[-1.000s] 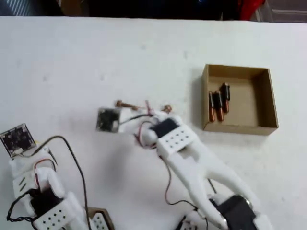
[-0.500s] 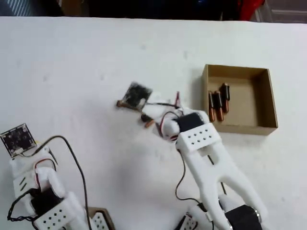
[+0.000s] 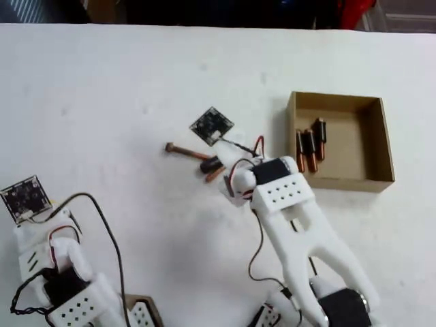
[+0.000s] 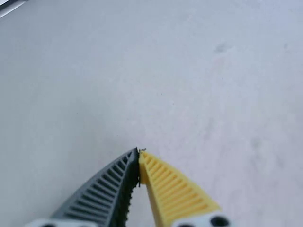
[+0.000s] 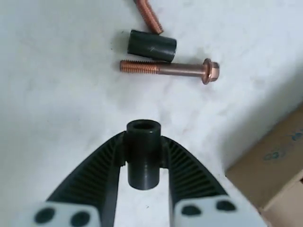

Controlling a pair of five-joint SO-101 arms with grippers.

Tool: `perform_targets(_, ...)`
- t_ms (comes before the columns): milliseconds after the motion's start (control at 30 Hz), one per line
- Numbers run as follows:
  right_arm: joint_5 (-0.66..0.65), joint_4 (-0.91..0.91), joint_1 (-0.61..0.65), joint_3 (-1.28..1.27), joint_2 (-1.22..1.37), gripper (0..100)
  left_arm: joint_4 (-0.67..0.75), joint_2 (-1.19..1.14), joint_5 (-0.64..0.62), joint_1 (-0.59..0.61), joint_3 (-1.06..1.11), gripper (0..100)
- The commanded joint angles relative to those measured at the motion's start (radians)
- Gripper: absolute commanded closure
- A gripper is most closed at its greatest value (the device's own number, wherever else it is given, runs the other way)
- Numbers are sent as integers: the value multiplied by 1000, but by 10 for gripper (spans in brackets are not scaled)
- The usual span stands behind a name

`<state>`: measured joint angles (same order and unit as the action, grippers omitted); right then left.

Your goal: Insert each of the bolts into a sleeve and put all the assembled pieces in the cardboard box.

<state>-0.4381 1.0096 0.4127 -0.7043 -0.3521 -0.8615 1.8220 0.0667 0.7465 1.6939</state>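
My right gripper (image 5: 143,142) is shut on a black sleeve (image 5: 143,161), held upright with its bore facing the camera. Just beyond it on the white table lie a copper bolt (image 5: 168,69), a second black sleeve (image 5: 152,46) and the end of another bolt (image 5: 148,16). From above, the loose sleeve (image 3: 210,165) sits between a bolt (image 3: 180,149) and a shorter-looking bolt (image 3: 216,174), just ahead of the right arm (image 3: 279,194). The cardboard box (image 3: 381,139) holds three assembled pieces (image 3: 310,148). My left gripper (image 4: 138,153) is shut over bare table.
The left arm (image 3: 54,272) rests at the near left corner, far from the parts. A corner of the box (image 5: 274,175) is close beside the right gripper. A small brown object (image 3: 139,310) lies at the front edge.
The right arm has swung from over the loose parts toward the box side, its wrist turning. The loose parts near it have stayed in place. The left arm stayed still.
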Motion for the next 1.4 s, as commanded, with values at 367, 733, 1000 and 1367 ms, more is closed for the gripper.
perform_targets(367,14,-16,-153,256,398,978,28,5,14,-50,-3,978)
perform_targets(733,8,-16,-150,344,604,975,28,5,14,-50,-2,978)
perform_targets(1000,6,-12,-148,341,616,889,28,5,14,-50,-2,978)
perform_targets(1367,-28,-8,-151,336,616,923,28,5,14,-51,-2,978)
